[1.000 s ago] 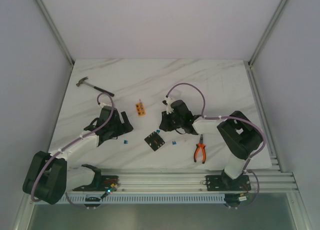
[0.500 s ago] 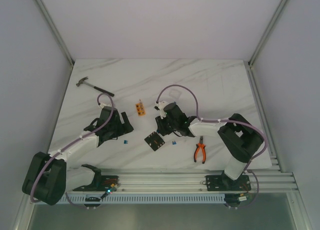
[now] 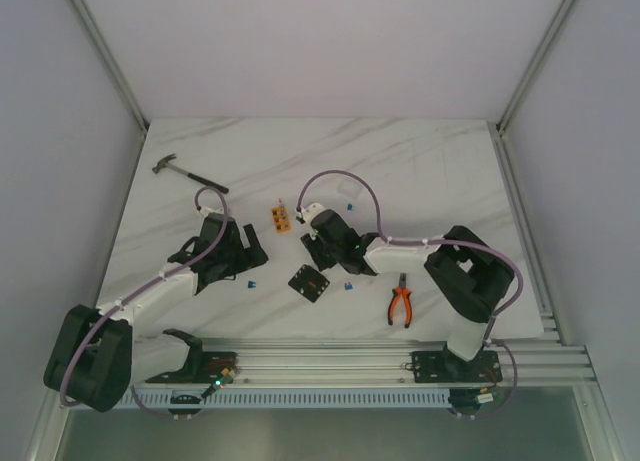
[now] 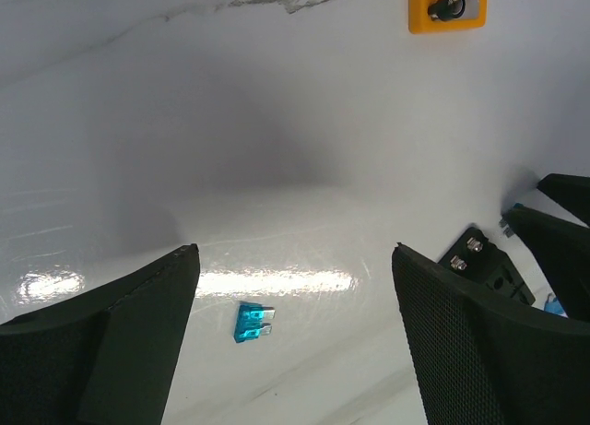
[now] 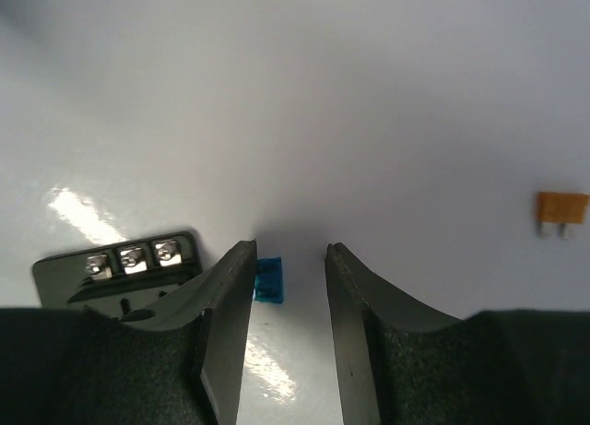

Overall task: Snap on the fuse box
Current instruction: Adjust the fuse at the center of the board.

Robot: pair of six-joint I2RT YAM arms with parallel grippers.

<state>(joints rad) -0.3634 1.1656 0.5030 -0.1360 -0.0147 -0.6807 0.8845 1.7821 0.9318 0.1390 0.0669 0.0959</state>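
Note:
The fuse box [image 3: 309, 282], a small black square, lies flat on the white table between the two arms. My right gripper [image 3: 318, 259] hovers just behind it, and in the right wrist view the fuse box [image 5: 120, 264] sits at the lower left. That gripper [image 5: 290, 248] is open by a narrow gap, with a blue fuse [image 5: 268, 280] lying on the table against its left finger. My left gripper [image 4: 293, 252] is wide open over another blue fuse [image 4: 253, 321], holding nothing. The fuse box [image 4: 486, 264] shows past its right finger.
An orange block [image 3: 281, 218] lies behind the fuse box. Orange-handled pliers [image 3: 401, 306] lie to the right, a hammer [image 3: 188, 173] at the back left. An orange fuse [image 5: 562, 208] and more blue fuses [image 3: 348, 286] are scattered on the table.
My right arm has swung left toward the fuse box and its jaws have widened. The left arm has stayed in place with its jaws wide.

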